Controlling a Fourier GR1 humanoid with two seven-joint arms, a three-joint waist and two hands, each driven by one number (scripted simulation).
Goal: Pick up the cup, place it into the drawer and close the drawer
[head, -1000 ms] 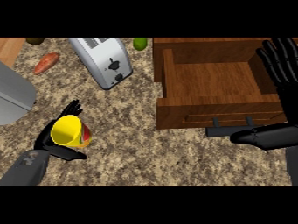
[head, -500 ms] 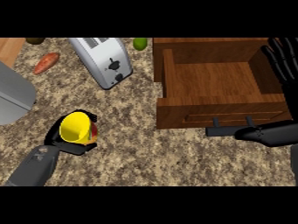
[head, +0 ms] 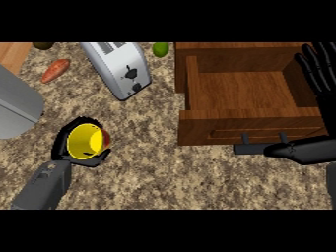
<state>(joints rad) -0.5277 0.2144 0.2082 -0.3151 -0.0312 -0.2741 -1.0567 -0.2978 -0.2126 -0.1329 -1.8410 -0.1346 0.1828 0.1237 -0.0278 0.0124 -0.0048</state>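
Between my left hand (head: 80, 150), at lower left of the frame, and the open wooden drawer (head: 251, 93) at upper right lies bare speckled stone bench (head: 163, 172). The silver toaster (head: 118, 69) stands at upper centre, above that stretch. The drawer's inside is bare wood. My right hand (head: 330, 83) rises along its right wall, thumb across the dark handle (head: 261, 142) on the front.

Toaster (head: 121, 69) mid-counter — carrot (head: 54, 70) left, lime (head: 160, 48) right.
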